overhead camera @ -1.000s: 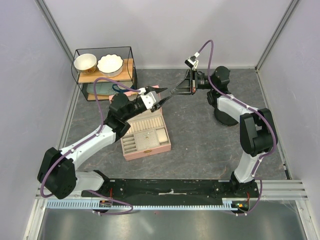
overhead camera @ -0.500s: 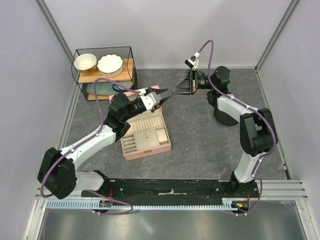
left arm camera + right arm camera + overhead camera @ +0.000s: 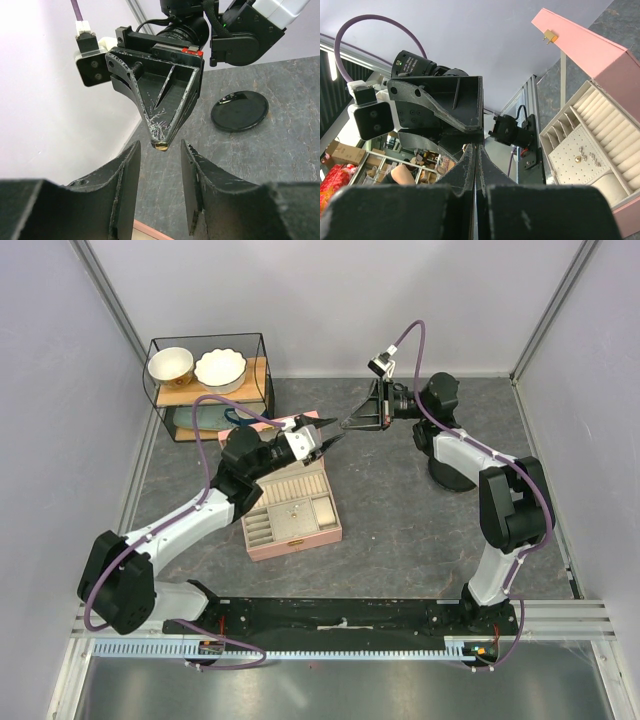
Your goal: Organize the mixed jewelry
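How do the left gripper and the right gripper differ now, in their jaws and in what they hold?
The left gripper is open, with a clear gap between its jaws; the right gripper is shut, tips together. The left gripper holds nothing, while the right gripper pinches a tiny gold piece at its tip. Both are black, raised above the table, and point at each other.

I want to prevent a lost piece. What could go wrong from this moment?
1. The gold piece sits only at the very tip of the shut right hand; it could slip and drop onto the table, perhaps beside the box.
2. The open left hand flanks that tip closely; closing off-centre might knock the piece away.
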